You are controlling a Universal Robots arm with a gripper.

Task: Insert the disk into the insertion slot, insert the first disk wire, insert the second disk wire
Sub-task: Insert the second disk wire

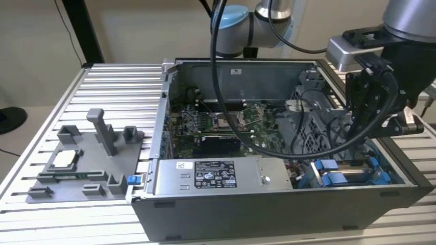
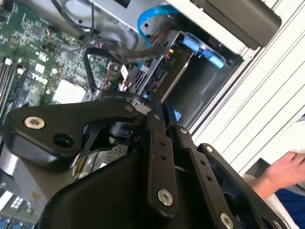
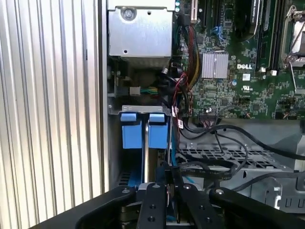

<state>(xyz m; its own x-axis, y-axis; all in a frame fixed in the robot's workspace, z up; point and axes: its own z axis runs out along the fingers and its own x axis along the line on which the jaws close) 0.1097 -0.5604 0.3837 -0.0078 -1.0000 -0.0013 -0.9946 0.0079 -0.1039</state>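
Disk (image 2: pixel 161 71) — in the second wrist view it stands on edge in its blue carrier (image 2: pixel 202 47), seated in the insertion slot (image 2: pixel 202 93) at the corner of the case (image 2: pixel 238 19), connector end towards the gripper (image 2: pixel 153 106). So the wire steps look to be the ones in hand. A blue data cable (image 2: pixel 145 21) and black wires (image 2: pixel 107 52) loop just beside that end; a person's hand (image 2: pixel 286 169) shows outside the case.

In the first wrist view the jaws are drawn almost together near the blue tabs (image 3: pixel 143 130) — whether a plug is pinched between them I cannot tell. Any plug should meet its socket square and go straight in, gently, with the loose wires kept clear.

In the exterior view the gripper hangs over the slot, beside the power-supply box (image 1: pixel 218 176).
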